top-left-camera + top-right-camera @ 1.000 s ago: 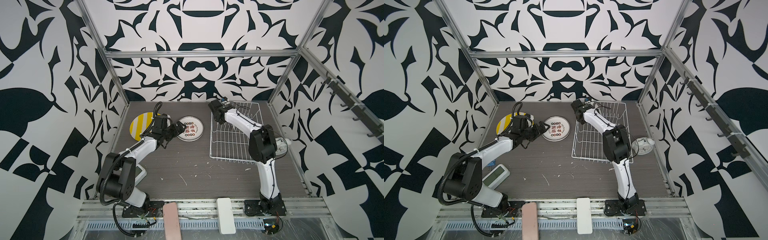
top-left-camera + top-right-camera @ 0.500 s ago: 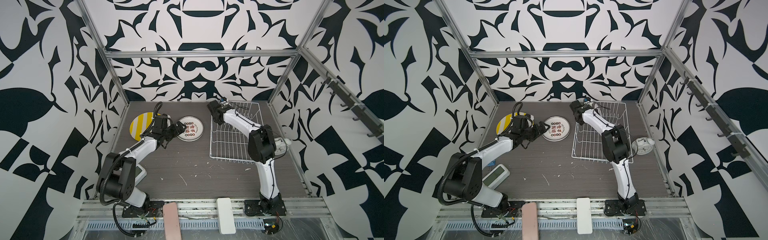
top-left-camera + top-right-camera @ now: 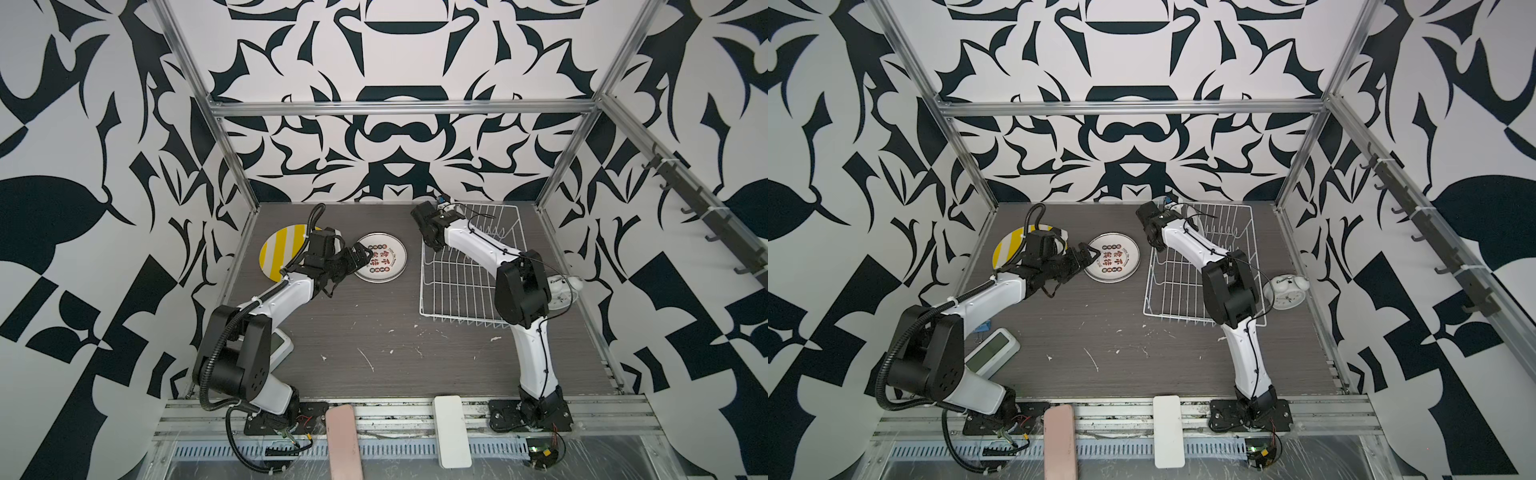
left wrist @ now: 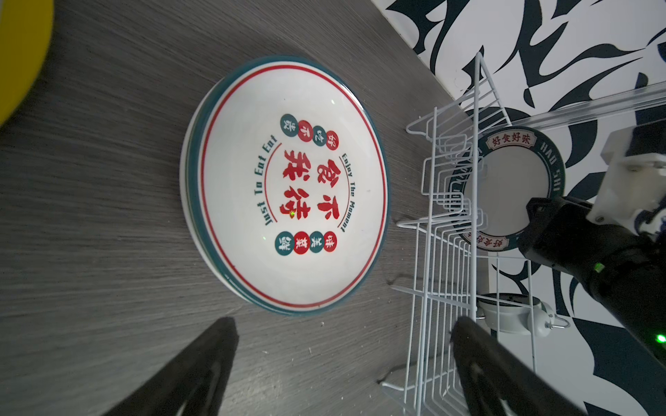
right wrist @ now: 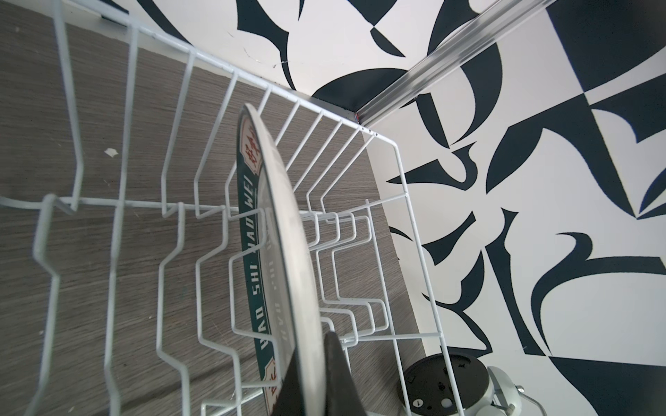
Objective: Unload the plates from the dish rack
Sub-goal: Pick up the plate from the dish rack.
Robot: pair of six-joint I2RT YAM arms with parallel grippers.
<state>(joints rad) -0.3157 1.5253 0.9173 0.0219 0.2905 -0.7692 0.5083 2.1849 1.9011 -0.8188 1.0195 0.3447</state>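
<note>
Right gripper [image 5: 311,356] clamps green-rimmed plate [image 5: 283,230] upright in dish rack [image 3: 461,286]; left gripper [image 4: 346,324] spread apart.

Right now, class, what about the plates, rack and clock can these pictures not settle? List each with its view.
1. Green-rimmed plate in the dish rack: edge-on, right wrist view; right arm hides most of it, both top views.
2. Lower plates under the red-lettered plate: only rims show, left wrist view; count unclear.
3. Striped plate: left arm covers part, both top views.
4. Alarm clock: hands too small, top view.
</note>
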